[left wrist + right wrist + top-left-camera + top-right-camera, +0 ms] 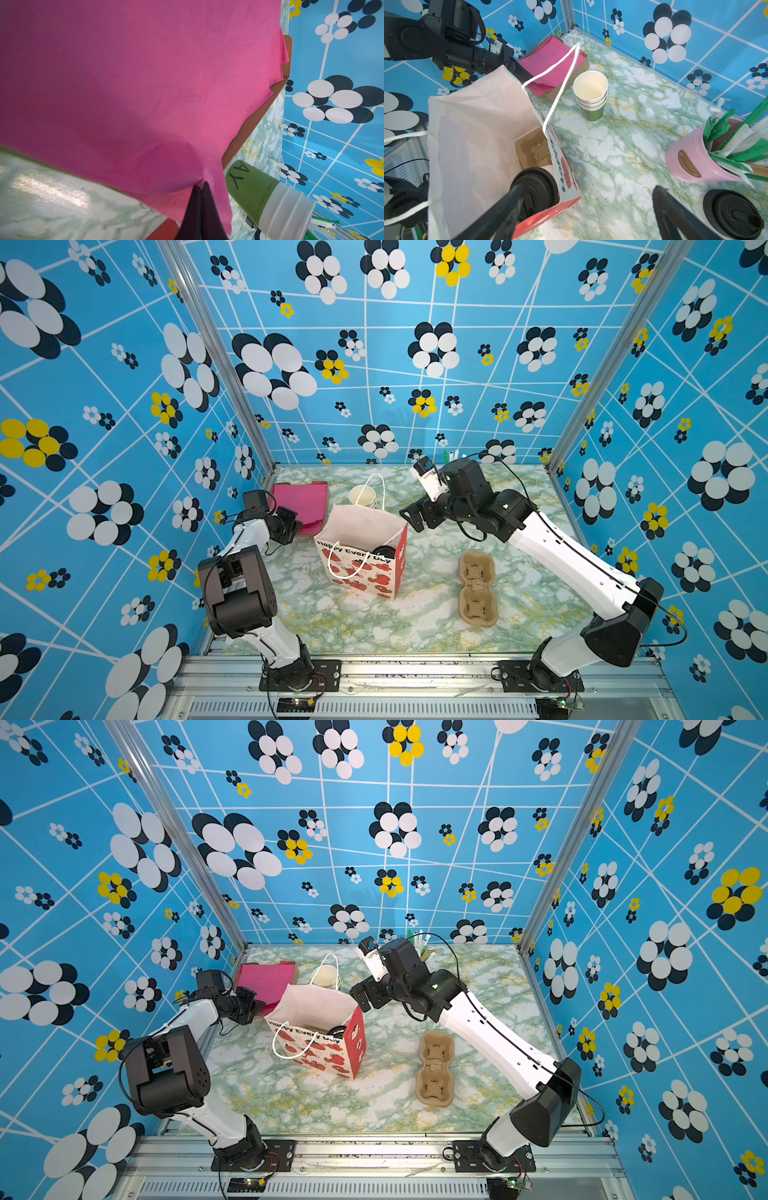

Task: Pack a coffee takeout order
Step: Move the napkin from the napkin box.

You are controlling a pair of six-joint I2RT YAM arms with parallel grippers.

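My left gripper (200,185) is shut on a corner of the top pink napkin (145,83), lifting it off the pink stack (301,499) at the back left. A white paper bag (365,572) with red strawberries stands open mid-table. Inside it sit a paper cup with a black lid (535,193) and a brown pulp cup holder (533,149). My right gripper (588,188) hangs open over the bag's right edge, holding nothing; in a top view it is by the bag's back right corner (415,518). Wrapped straws (737,143) stand in a pink pot.
A second pulp holder (478,589) lies flat on the marble table right of the bag. A stack of lidless green cups (591,93) stands behind the bag. The pink pot (695,158) and a lone black lid (733,214) are at the back right. The napkins lie in a brown tray (571,68).
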